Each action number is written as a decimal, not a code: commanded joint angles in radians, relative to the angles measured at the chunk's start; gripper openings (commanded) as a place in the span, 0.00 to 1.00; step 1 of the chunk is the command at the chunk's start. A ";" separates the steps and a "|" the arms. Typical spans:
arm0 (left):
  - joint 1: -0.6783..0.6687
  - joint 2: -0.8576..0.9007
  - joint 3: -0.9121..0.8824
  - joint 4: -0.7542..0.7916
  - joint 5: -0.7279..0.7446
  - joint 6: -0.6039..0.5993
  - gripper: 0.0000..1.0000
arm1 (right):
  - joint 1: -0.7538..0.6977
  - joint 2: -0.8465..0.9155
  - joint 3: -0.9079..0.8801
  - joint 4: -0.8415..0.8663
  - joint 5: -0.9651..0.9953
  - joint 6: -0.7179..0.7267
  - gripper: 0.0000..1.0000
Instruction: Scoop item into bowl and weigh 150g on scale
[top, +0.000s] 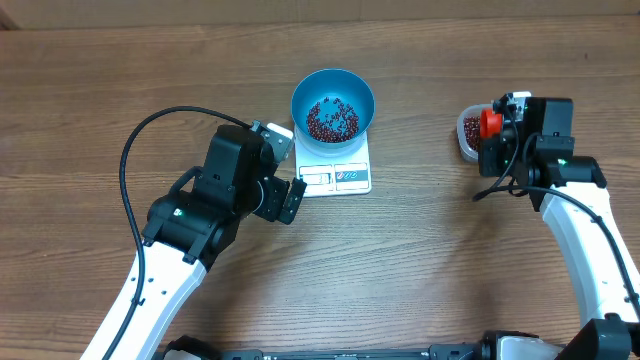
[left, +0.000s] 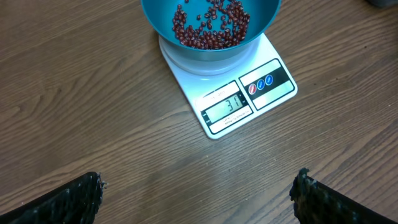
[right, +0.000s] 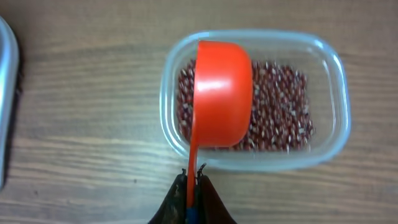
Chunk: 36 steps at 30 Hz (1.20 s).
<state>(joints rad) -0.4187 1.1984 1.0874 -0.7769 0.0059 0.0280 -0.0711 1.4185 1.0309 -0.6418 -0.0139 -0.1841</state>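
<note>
The blue bowl (top: 333, 104) sits on the white scale (top: 337, 176) with a thin layer of dark red beans (top: 331, 120) in it. In the left wrist view the bowl (left: 211, 28) and the scale (left: 249, 96) lie ahead, and the scale's display shows a reading. My left gripper (left: 199, 196) hovers open over bare wood just left of the scale. My right gripper (right: 193, 177) is shut on the handle of an orange scoop (right: 221, 93), whose cup is turned on its side over a clear tub (right: 323, 134) of beans (right: 280, 109).
The clear tub (top: 466, 135) stands at the right, well apart from the scale. The white scale's edge (right: 6, 93) shows at the left of the right wrist view. A black cable (top: 140, 150) loops over the table by the left arm.
</note>
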 joint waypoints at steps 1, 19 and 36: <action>-0.003 0.006 -0.005 0.003 -0.010 -0.009 0.99 | -0.003 0.002 0.002 0.000 0.019 0.005 0.04; -0.003 0.006 -0.005 0.003 -0.011 -0.009 1.00 | -0.003 0.114 0.002 0.071 -0.018 0.001 0.05; -0.003 0.006 -0.005 0.003 -0.011 -0.009 1.00 | -0.003 0.114 0.002 0.122 -0.017 0.002 0.13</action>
<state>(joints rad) -0.4187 1.1984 1.0870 -0.7769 0.0059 0.0280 -0.0711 1.5326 1.0309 -0.5327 -0.0231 -0.1841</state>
